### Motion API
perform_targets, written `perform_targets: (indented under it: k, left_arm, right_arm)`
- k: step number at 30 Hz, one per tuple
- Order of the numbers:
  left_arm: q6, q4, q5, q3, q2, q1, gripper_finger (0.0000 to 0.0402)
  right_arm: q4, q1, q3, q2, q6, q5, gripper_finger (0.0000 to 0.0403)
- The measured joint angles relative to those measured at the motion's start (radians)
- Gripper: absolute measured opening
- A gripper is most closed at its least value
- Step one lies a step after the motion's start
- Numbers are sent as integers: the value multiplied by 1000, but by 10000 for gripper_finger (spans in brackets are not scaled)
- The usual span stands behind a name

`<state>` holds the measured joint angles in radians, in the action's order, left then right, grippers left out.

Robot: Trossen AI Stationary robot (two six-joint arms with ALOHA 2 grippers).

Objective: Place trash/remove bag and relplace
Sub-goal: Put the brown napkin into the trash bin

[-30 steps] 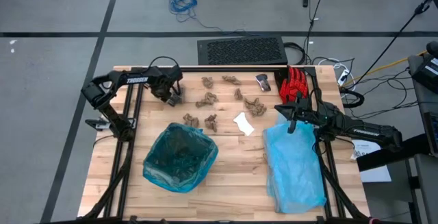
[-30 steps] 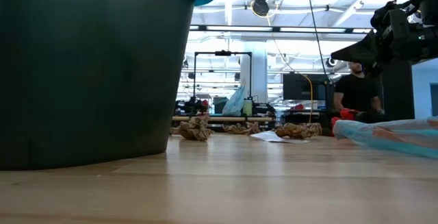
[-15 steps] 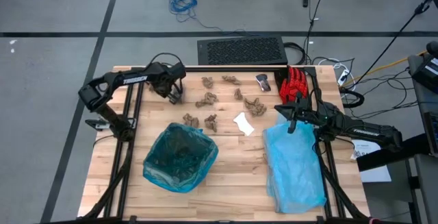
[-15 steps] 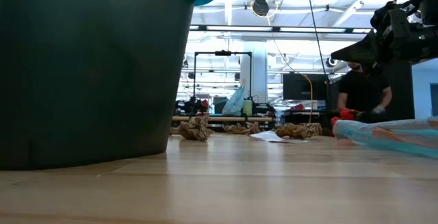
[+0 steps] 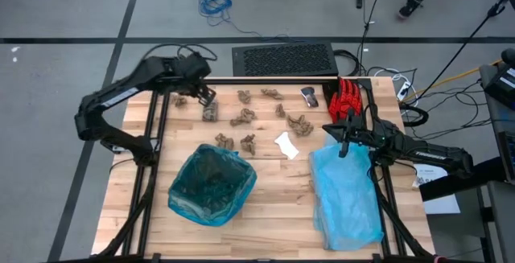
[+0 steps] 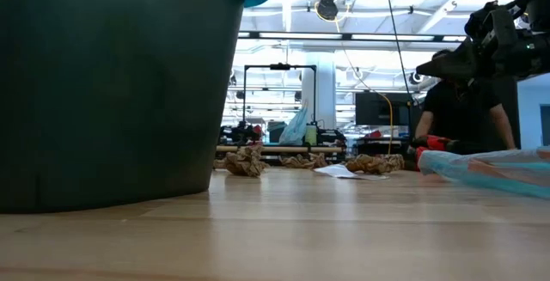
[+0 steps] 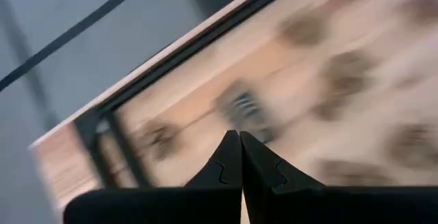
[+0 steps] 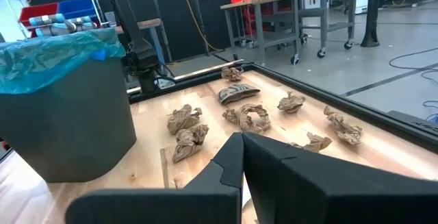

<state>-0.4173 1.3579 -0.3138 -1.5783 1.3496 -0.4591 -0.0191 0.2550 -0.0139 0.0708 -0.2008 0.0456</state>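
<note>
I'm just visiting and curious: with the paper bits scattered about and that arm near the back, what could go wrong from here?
The left gripper is shut and empty near the table's far-left edge, with brown scraps close by; a sweep might knock one off instead of picking it up. The lined bin stands close to the scraps, but a piece could drop on the way. The right gripper waits, shut, at the pale blue bag and might snag it.

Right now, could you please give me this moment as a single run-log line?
left gripper: shut, empty, over far-left scraps | right gripper: shut, idle above sky-blue bag | trash: on table | teal bag: in bin
</note>
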Motion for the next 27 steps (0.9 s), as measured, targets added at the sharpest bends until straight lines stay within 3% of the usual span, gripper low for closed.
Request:
perform_targets:
  k: [5,10,15,21,27]
  left_arm:
    - [-23,-4,62,-152,-13,128,0]
    - [-54,55,10,-158,10,165,0]
    - [-63,125,-56,-80,81,76,3]
    - [93,88,20,47,176,-94,40]
    - [163,-25,104,191,194,-203,85]
  right_arm:
    - [0,0,0,0,0,0,0]
    - [0,0,0,0,0,0,0]
    - [1,0,0,0,0,-3,0]
    - [1,0,0,0,2,-6,0]
    - [3,0,0,0,3,-14,0]
